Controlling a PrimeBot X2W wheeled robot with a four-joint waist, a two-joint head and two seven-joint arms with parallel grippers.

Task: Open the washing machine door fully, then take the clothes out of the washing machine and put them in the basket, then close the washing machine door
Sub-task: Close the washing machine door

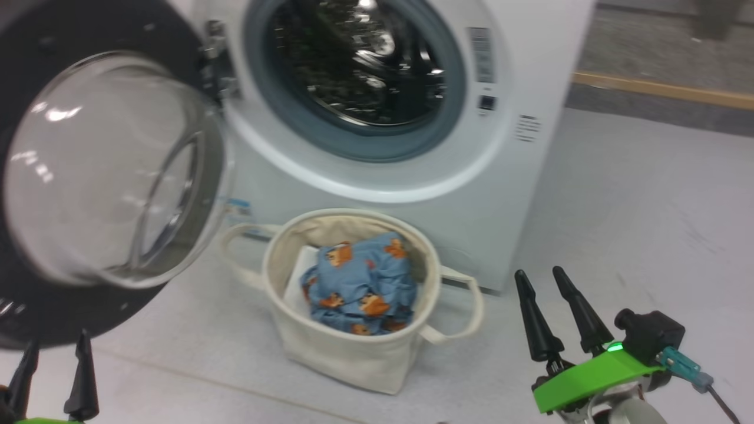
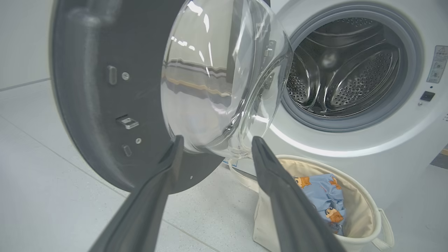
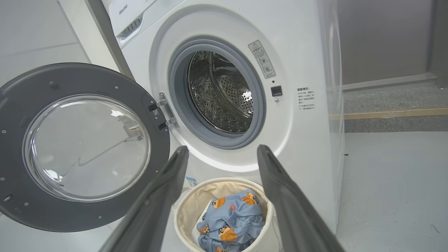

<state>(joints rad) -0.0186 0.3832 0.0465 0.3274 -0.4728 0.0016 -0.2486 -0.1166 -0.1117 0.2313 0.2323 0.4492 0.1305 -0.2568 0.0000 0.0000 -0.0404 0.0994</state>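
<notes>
The clothes [image 1: 362,282] lie in the basket [image 1: 353,359], and the door [image 1: 106,171], swung open leftward on its right-edge hinge, stands just beyond the left gripper [image 1: 56,353], spread and empty like the right gripper [image 1: 538,272].

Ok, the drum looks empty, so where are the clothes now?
The clothes lie in the basket before the washer, centre of the head view, right of the open door.
</notes>
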